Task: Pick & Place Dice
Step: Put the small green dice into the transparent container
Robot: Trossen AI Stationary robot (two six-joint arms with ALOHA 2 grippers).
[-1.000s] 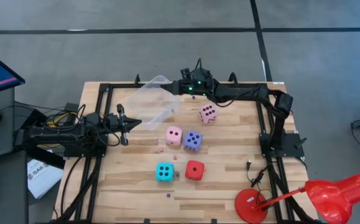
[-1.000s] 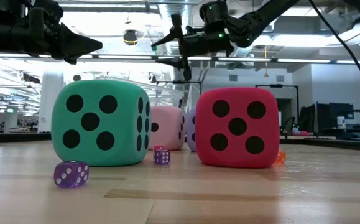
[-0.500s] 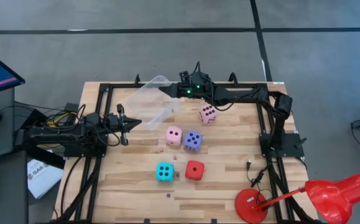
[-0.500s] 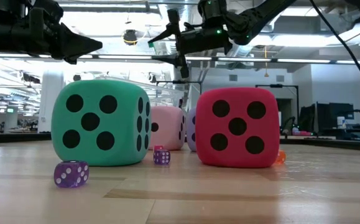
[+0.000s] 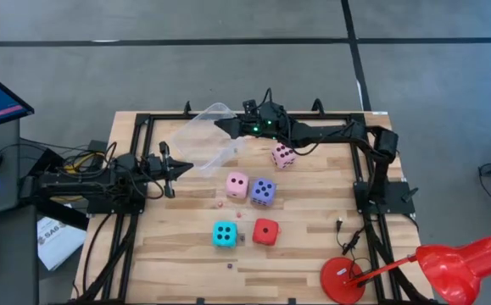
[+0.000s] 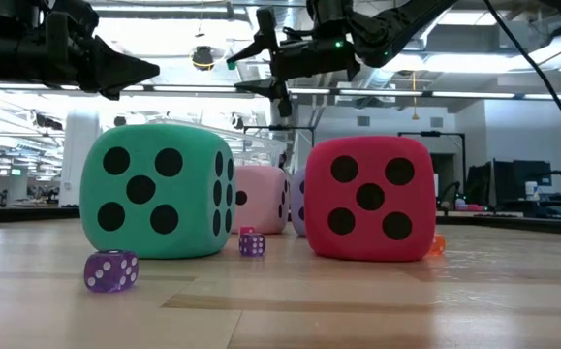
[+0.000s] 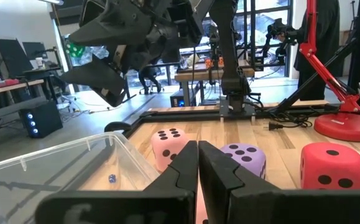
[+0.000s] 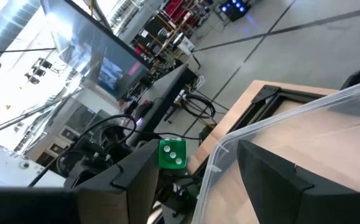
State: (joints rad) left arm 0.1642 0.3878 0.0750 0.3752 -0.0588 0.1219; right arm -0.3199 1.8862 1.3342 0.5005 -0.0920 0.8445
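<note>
Five large dice rest on the wooden table: a pink one (image 5: 283,155), a second pink one (image 5: 237,184), violet (image 5: 263,191), cyan (image 5: 224,235) and red (image 5: 265,231). My right gripper (image 5: 225,127) hovers open over the clear tub (image 5: 204,137) at the far left. A small green die (image 8: 172,154) sits at one of its fingertips. My left gripper (image 5: 186,166) is shut and empty. It hangs level at the table's left side, pointing toward the dice. My right gripper has the small green die (image 8: 172,154) against the inner side of one fingertip (image 8: 136,174), and the other finger (image 8: 273,177) stands well apart from it. The die is clear of the table, above the tub's rim (image 8: 291,118).
Small loose dice lie on the wood, including a purple one (image 6: 111,270) and another (image 6: 252,244) between the big dice. A tiny blue die (image 7: 112,178) lies inside the tub. A red desk lamp (image 5: 449,264) stands at the near right corner. Black frame rails edge the table.
My right gripper has moved toward the table's left edge, out over the clear tub, and risen slightly, carrying the small green die with it. The big dice have stayed where they were.
</note>
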